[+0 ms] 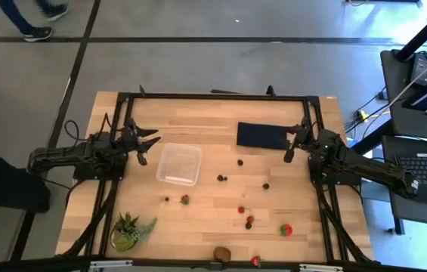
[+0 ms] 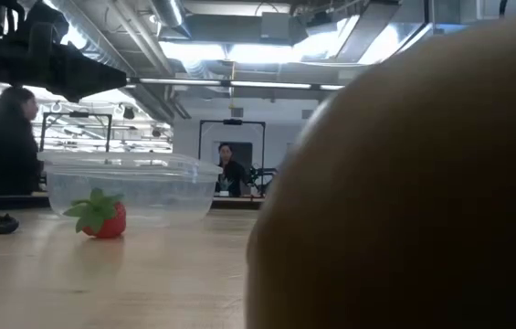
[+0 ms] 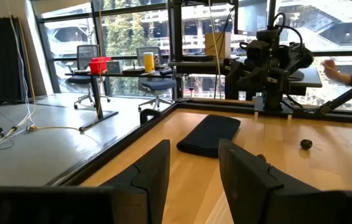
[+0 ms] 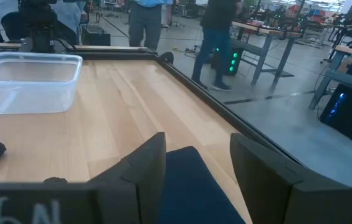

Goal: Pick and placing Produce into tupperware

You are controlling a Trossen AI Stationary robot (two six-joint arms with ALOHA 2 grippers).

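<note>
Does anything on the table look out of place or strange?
Yes. The brown kiwi sits at the table edge, right against the low camera, and blocks most of its view. The tupperware is empty, with fruit scattered around.

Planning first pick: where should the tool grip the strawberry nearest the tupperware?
Probably from straight above, fingers across the red body of the strawberry, below its green top. It lies alone on bare wood beside the tupperware, with only a small dark berry nearby. Left tool is closest.

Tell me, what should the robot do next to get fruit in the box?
Probably reach the open left gripper toward the strawberry near the tupperware. The tupperware looks empty, all fruit lies on the table, and neither gripper holds anything.
</note>
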